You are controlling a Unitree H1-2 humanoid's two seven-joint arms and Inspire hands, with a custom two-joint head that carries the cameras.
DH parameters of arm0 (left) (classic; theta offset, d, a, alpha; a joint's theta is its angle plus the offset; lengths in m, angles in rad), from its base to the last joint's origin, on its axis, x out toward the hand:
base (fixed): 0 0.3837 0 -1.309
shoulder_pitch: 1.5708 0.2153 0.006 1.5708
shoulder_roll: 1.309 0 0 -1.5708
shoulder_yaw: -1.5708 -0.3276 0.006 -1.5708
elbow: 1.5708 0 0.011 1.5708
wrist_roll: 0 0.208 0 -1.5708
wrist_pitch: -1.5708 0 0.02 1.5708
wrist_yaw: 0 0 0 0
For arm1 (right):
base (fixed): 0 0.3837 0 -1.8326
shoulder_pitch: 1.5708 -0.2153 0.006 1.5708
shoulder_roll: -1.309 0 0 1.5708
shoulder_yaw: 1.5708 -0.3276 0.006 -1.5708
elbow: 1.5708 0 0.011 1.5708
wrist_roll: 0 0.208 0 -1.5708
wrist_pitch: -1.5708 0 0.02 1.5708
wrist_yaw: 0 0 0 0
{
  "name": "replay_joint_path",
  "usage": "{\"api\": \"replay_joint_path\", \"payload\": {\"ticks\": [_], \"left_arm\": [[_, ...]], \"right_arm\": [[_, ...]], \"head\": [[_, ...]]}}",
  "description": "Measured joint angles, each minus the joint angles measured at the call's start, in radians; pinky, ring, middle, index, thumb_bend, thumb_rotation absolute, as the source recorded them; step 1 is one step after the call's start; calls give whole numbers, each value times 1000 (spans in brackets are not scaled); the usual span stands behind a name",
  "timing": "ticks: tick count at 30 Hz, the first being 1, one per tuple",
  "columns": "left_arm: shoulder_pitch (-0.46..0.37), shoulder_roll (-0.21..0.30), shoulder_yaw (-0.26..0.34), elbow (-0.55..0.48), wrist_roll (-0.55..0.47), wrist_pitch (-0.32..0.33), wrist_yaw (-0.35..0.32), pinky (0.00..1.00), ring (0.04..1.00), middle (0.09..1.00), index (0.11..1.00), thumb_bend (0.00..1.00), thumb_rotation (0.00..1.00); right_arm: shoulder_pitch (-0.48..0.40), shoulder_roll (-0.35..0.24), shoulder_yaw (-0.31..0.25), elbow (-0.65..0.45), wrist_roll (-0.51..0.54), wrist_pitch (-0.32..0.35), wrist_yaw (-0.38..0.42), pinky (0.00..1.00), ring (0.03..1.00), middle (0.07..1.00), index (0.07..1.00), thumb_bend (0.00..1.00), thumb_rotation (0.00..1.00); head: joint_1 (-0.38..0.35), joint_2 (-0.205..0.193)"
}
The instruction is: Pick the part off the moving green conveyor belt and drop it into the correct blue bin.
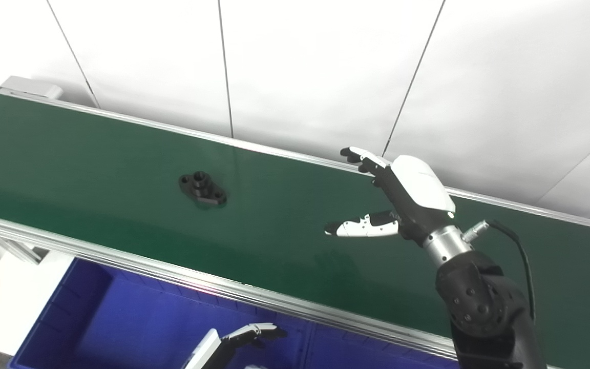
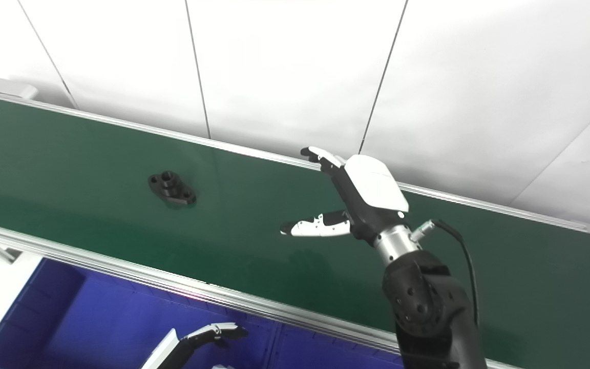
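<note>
Left eye view: the right hand [image 1: 402, 202] hangs over the belt [image 1: 95, 154], spread wide and holding nothing, thumb aimed leftward. The part [image 1: 203, 188] lies flat on the belt well to that hand's left and slightly beyond it, its long axis slanting from far-left to near-right. The left hand [image 1: 244, 335] sits low over the bin [image 1: 69, 307], fingers curled, empty as far as shows; whether it is clenched I cannot tell.

Right eye view: same layout, with the part [image 2: 172, 188] apart from the right hand [image 2: 359, 202], which judging by its reach is the one placed to grab it.
</note>
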Motion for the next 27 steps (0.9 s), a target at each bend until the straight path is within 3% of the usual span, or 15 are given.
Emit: {"api": "replay_joint_path", "payload": {"ticks": [4, 10, 14, 27], "left_arm": [[-8, -2, -4, 12, 0, 0, 1, 637, 740, 795, 745, 686, 422], [-22, -1, -5, 19, 0, 0, 9, 637, 738, 794, 741, 692, 427], [-23, 1, 0, 20, -21, 0, -4, 639, 742, 797, 742, 696, 417], [-20, 7, 28, 20, -23, 0, -48, 637, 740, 800, 744, 709, 441]], "right_arm": [[-21, 6, 14, 43, -2, 0, -2, 677, 802, 842, 883, 809, 455], [-51, 38, 41, 99, -24, 5, -7, 707, 826, 856, 895, 800, 473], [-62, 62, 56, 142, -41, 6, -18, 709, 825, 854, 894, 795, 480], [-105, 63, 71, 204, -53, 6, -44, 711, 822, 853, 895, 788, 491]], "head": [[-18, -5], [-109, -17], [-112, -14], [-97, -14]]}}
